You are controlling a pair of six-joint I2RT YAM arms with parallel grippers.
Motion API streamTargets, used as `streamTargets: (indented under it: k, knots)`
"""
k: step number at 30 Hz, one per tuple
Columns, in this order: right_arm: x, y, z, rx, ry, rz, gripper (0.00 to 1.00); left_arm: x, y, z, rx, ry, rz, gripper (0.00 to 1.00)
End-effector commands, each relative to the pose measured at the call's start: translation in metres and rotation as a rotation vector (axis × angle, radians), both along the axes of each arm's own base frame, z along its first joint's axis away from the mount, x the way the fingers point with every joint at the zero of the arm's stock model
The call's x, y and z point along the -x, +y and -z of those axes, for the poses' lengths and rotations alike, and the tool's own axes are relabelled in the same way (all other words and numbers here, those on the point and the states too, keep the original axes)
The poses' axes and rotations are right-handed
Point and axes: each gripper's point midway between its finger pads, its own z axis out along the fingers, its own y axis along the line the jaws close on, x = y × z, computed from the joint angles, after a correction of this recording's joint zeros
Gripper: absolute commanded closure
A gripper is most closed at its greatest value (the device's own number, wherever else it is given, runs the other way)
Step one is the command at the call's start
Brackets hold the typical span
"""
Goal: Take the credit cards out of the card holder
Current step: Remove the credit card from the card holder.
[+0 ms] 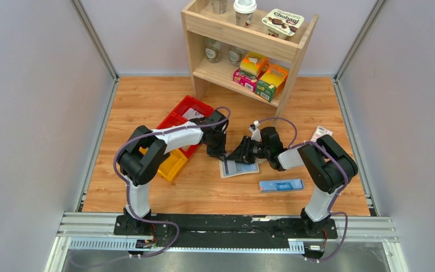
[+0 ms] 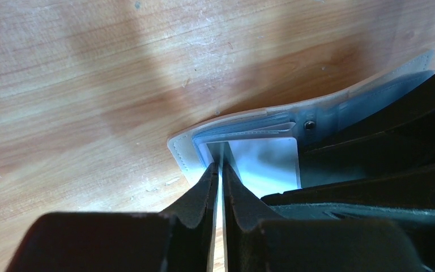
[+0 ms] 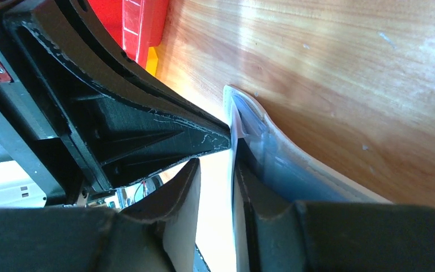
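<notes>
While the right hand (image 3: 215, 161), jaws slack, props the card holder (image 1: 244, 169) open at mid-frame, the left hand (image 2: 218, 167) pinches a credit card (image 2: 217, 152) to draw it out.

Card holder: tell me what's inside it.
Pale blue lining and stacked pocket edges show inside the card holder; the left gripper pinches a thin pale card there. The right gripper covers the other half, so its contents are hidden.
</notes>
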Motion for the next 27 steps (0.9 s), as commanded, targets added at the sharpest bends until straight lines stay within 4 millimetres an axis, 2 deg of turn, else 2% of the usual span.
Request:
streamTargets:
  k: [1, 6, 16, 27]
  knots:
    - [0.011, 0.007, -0.032, -0.114, -0.075, -0.083, 0.73, 0.004, 0.002, 0.005, -0.036, -0.033, 0.016, 0.88]
    - [0.013, 0.0, -0.037, -0.151, -0.106, -0.073, 0.78, 0.004, 0.007, 0.011, -0.065, -0.03, 0.013, 0.89]
    - [0.013, -0.016, -0.049, -0.219, -0.133, -0.044, 0.78, 0.008, 0.019, 0.026, -0.134, -0.005, 0.019, 0.89]
    - [0.012, -0.038, -0.042, -0.195, -0.127, -0.003, 0.81, 0.008, 0.021, 0.028, -0.15, -0.002, 0.024, 0.9]
